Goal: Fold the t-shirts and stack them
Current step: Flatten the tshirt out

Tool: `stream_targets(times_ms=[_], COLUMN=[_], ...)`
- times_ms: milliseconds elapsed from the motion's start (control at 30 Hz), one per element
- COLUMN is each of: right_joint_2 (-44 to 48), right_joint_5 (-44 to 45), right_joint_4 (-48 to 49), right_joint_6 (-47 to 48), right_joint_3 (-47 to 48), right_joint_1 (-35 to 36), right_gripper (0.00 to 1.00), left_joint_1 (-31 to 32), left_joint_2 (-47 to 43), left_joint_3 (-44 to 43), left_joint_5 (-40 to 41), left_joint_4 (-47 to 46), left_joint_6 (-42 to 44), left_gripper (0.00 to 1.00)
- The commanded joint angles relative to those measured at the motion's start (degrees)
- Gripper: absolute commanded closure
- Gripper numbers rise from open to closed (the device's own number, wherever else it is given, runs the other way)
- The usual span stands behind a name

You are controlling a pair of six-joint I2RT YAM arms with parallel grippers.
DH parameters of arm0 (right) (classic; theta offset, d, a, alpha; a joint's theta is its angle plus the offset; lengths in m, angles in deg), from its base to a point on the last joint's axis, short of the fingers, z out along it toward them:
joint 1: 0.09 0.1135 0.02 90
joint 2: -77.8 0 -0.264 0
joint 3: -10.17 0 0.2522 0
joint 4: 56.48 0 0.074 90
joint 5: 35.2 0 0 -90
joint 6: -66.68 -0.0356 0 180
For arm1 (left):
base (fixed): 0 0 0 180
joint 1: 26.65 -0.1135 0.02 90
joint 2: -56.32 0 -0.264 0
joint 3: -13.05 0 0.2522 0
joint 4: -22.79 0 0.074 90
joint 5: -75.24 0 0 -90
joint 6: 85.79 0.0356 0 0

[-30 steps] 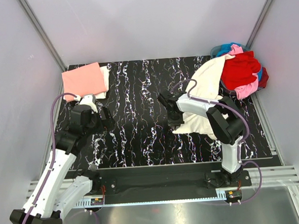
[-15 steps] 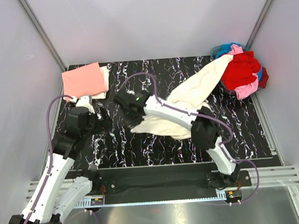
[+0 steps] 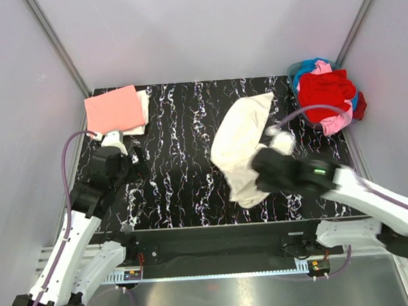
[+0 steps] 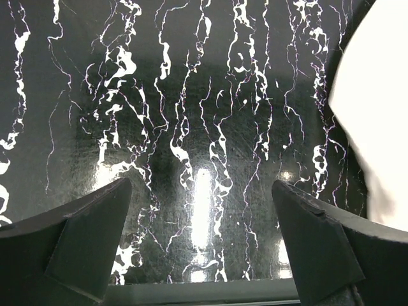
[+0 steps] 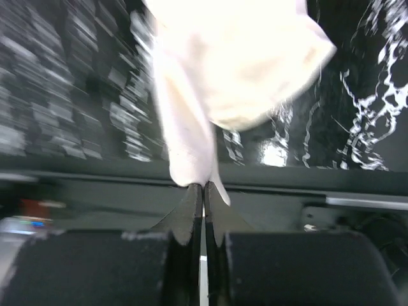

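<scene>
A large cream t-shirt [image 3: 239,140] trails in a long bunched strip from the back right toward the table's front edge. My right gripper [image 3: 256,186] is shut on its near end, and in the right wrist view the gripper [image 5: 204,186] pinches a fold of the cream t-shirt [image 5: 223,64] that hangs blurred above the jaws. My left gripper [image 3: 136,157] hovers open over bare table at the left, and between its fingertips the gripper [image 4: 201,236] holds nothing; the cream t-shirt [image 4: 376,127] shows at the right edge. A folded salmon-pink t-shirt [image 3: 113,108] lies on a white one [image 3: 143,105] at the back left.
A heap of red [image 3: 325,90], pink [image 3: 335,122] and blue [image 3: 308,65] t-shirts sits at the back right corner. The black marbled table [image 3: 185,189] ends in a metal rail [image 3: 217,253] at the front. Grey walls close in on three sides.
The right arm swept left across the table with the cream t-shirt, then swung back right and toward the front edge, pulling the shirt off the heap. The left arm has barely moved.
</scene>
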Motion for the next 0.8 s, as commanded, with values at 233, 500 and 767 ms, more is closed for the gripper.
stream_targets(times_ms=[233,500,767], right_joint_2=[21.33,18.18,5.70], right_joint_5=[27.30,35.66,37.69], right_joint_4=[-22.27,5.30,22.56], right_joint_6=[-15.47,26.06,53.96], right_joint_3=[13.48,35.27,55.14], right_joint_1=[0.10,0.19,0.19], right_gripper=[1.00,1.00,1.00], left_joint_1=[2.38,20.12,33.77], left_joint_2=[9.29,22.91,43.65], left_joint_3=[1.85,-0.86,-9.29], left_joint_5=[-12.10,-8.53,-5.99], left_joint_4=[-8.81,-19.73,-35.65], left_joint_6=[-8.72,-13.56,-13.83], left_gripper=[0.07,0.07,0.05])
